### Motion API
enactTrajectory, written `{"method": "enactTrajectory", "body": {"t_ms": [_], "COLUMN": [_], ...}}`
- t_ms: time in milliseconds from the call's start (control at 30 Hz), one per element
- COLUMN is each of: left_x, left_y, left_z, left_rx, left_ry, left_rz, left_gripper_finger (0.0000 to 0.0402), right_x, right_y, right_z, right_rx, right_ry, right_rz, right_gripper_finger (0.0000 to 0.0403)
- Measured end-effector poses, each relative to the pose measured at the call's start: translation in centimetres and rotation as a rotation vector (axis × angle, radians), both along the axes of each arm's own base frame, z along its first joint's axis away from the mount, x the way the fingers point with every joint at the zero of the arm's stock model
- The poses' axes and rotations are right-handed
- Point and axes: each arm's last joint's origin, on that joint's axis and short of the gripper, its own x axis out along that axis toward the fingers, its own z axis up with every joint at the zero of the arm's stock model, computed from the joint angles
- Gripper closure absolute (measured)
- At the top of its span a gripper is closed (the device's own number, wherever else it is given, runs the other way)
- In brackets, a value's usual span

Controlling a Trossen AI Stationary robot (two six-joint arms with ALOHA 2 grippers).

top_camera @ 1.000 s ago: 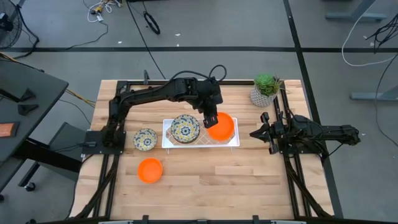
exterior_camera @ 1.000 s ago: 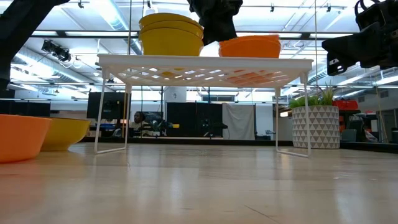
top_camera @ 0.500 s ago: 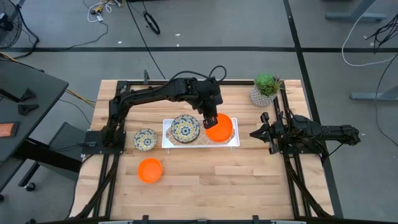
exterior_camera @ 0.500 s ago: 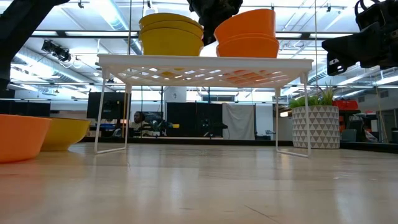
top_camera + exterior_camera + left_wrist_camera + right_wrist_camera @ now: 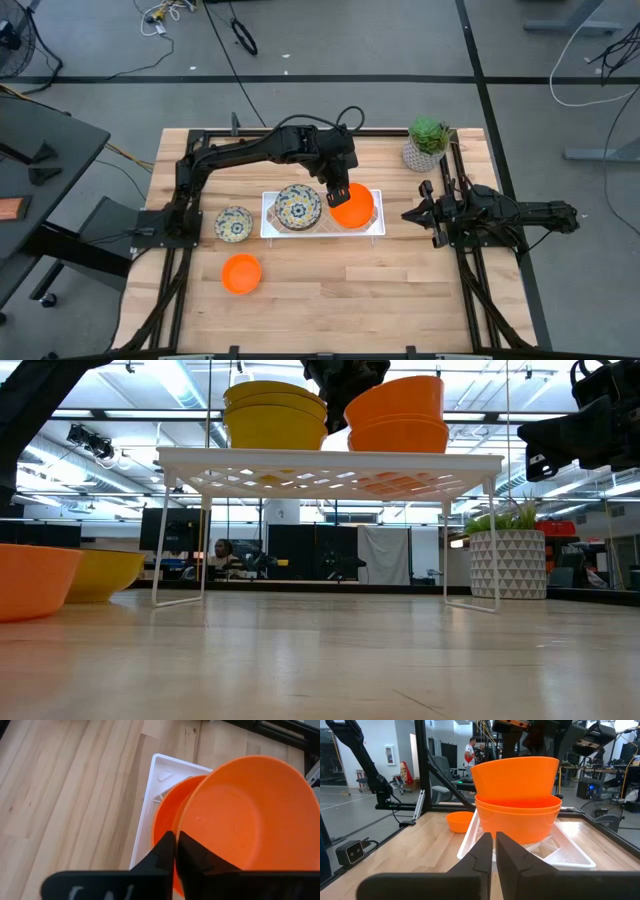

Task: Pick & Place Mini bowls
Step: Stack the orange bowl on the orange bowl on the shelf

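Note:
Three plain orange mini bowls sit one in another at the right end of a white wire rack (image 5: 268, 231). The upper bowl (image 5: 398, 398) is tilted and raised partly out of the lower two (image 5: 400, 436). My left gripper (image 5: 337, 194) is shut on the upper bowl at its left side. A stack of patterned bowls (image 5: 297, 207) stands on the rack's left half. One patterned bowl (image 5: 234, 223) and one orange bowl (image 5: 241, 273) rest on the table, left of the rack. My right gripper (image 5: 412, 213) waits shut at the right edge. My left gripper pinches the upper orange bowl's rim (image 5: 178, 822), one finger (image 5: 200, 865) inside the bowl and one (image 5: 159, 856) outside. The fingers slant down from the table's far left. The bowl is tipped, its held side lower. Its underside stays within the middle bowl's rim (image 5: 517, 802).
A potted green plant (image 5: 428, 143) stands at the far right corner. Bare wood lies in front of the rack and to the near right. The rack (image 5: 330, 457) stands on thin legs, with open space under it.
My left gripper has shut on the rim of the top orange bowl. That bowl was nested flush in the lower two. It has since risen and tipped up out of it and now holds still. The lower two bowls have stayed on the rack.

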Motion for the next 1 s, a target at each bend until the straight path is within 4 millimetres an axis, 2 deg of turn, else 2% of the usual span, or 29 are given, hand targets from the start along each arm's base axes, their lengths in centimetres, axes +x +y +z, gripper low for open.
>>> {"method": "enactTrajectory", "body": {"t_ms": [500, 633, 833, 1000], "left_x": [0.1, -0.1, -0.6, -0.5], "left_y": [0.0, 0.2, 0.4, 0.5], "left_z": [0.1, 1.1, 3.4, 3.7], "left_rx": [-0.015, -0.018, -0.034, -0.104], "left_ry": [-0.009, -0.043, -0.118, -0.148], "left_rz": [0.02, 0.018, 0.001, -0.057], "left_gripper_finger": [0.0273, 0.0258, 0.0256, 0.0302], "right_x": [0.0, 0.0, 0.0, 0.0], "right_y": [0.0, 0.0, 0.0, 0.0], "right_z": [0.0, 0.0, 0.0, 0.0], "right_rx": [0.0, 0.0, 0.0, 0.0], "right_ry": [0.0, 0.0, 0.0, 0.0], "right_rz": [0.0, 0.0, 0.0, 0.0], "right_gripper_finger": [0.0376, 0.0376, 0.0376, 0.0376]}}
